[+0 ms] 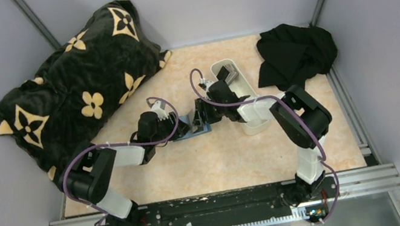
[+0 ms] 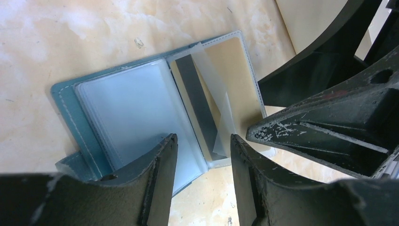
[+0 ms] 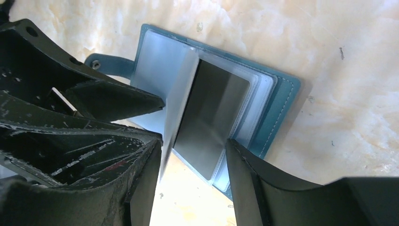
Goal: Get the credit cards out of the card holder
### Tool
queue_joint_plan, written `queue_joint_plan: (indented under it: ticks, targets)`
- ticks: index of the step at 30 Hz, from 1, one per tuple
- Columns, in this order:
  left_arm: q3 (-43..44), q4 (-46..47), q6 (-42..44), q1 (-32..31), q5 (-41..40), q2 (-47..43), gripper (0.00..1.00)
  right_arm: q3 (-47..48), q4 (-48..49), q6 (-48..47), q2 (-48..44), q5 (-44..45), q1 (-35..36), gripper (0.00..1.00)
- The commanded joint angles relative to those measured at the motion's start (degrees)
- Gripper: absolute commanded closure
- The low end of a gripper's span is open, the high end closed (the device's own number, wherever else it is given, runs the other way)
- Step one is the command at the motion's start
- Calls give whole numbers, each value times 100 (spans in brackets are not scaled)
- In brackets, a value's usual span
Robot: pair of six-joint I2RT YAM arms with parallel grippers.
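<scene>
1. Poises left fingers (image 2: 160, 179) half apart, gripping nothing, over the card holder (image 2: 70, 101), open flat on the surface (image 2: 47, 37); risks it sliding.
2. Straddles the dark card (image 3: 211, 117) with right fingers (image 3: 244, 183) wide, empty; may pinch the clear sleeve (image 3: 179, 94) instead.
3. Risks fingers colliding, so close.

Diffuse overhead light, even across the top view; the tabletop (image 1: 206, 167) reads bright and shadows are faint and soft-edged. In the 2 wrist views, pale glare washes the clear sleeves of the card holder (image 2: 63, 108), a dark card (image 3: 211, 113) carries a sheen gradient, and the near gripper fingers (image 2: 160, 181) appear underexposed, slightly soft.
</scene>
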Motion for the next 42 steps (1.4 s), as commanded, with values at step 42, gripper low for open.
queue_joint_plan:
  ticks: [42]
  targets:
    - [-386,-1903,461,343,-1277,-1674,47,163,816,159,375,-695,31,41]
